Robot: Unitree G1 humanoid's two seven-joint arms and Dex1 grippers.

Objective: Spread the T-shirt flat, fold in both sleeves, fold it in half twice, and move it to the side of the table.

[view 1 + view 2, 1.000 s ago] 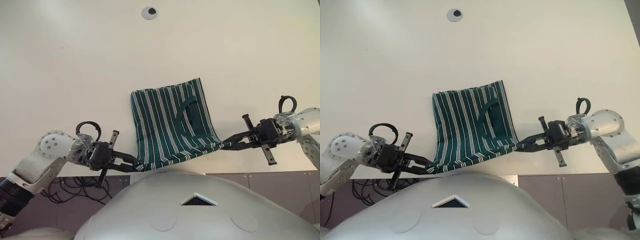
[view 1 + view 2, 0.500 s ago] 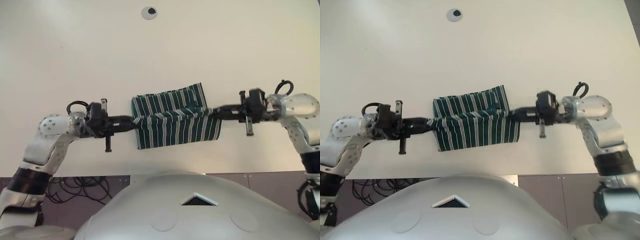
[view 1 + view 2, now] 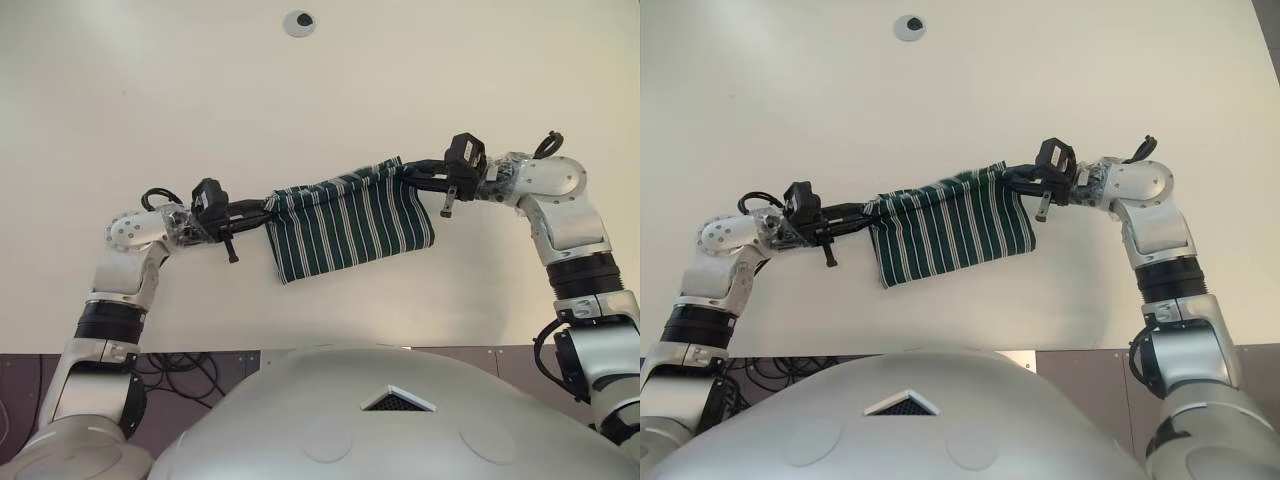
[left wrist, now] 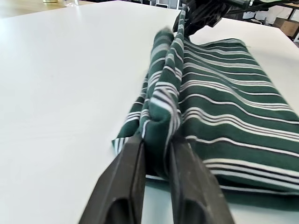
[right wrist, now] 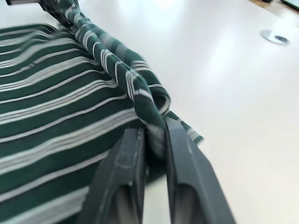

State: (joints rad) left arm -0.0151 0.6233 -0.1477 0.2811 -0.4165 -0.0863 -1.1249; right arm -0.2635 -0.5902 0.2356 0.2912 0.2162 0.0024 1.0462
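Observation:
The T-shirt (image 3: pixel 345 225) is green with white stripes, folded into a small rectangle on the white table (image 3: pixel 320 100). Its far edge is stretched between both grippers. My left gripper (image 3: pixel 266 208) is shut on the far left corner of the T-shirt (image 4: pixel 219 116); in the left wrist view the fingers (image 4: pixel 124 182) pinch a bunched fold. My right gripper (image 3: pixel 405 172) is shut on the far right corner, and its fingers (image 5: pixel 128 161) clamp the striped cloth (image 5: pixel 56 107). The near edge of the cloth lies on the table.
A round grey cable port (image 3: pixel 298 24) sits in the table at the far middle. The table's near edge (image 3: pixel 200 349) runs across the bottom, with dark cables (image 3: pixel 175 372) on the floor below it at the left.
Both grippers have carried the near edge of the T-shirt down and away over the cloth to its far edge, so the T-shirt is now folded in half and shorter front to back.

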